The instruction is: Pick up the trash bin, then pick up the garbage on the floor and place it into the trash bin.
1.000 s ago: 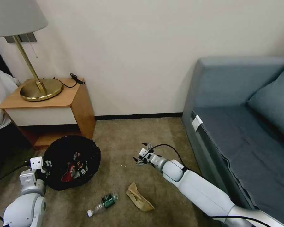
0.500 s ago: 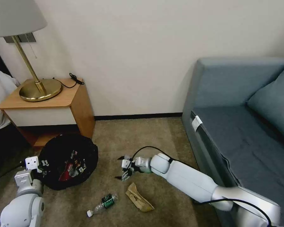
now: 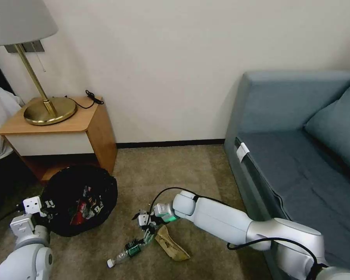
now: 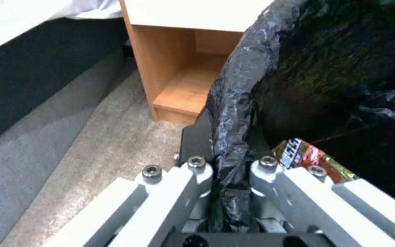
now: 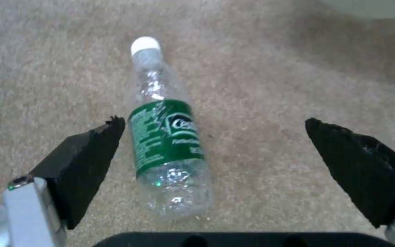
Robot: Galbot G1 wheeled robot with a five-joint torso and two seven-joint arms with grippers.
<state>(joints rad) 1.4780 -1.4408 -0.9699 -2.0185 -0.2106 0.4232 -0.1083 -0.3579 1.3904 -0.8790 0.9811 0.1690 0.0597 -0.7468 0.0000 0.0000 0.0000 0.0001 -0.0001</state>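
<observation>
No fully legible text; partial "Ce" on the bottle's green label [image 5: 168, 135].

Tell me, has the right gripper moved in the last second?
Yes. The right gripper has swung toward the robot and leftward, away from the sofa, and now hangs open over the bottle.

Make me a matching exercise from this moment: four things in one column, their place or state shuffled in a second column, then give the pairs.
Things
1. clear bottle
2. trash bin
3. tan wrapper
4. brass lamp

Places or states
A. stands on the wooden nightstand
B. rim clamped by the left gripper
C. lies on the carpet under the open right gripper
D. lies on the carpet beside the bottle, on the sofa's side

Pairs: 1-C, 2-B, 3-D, 4-A
</observation>
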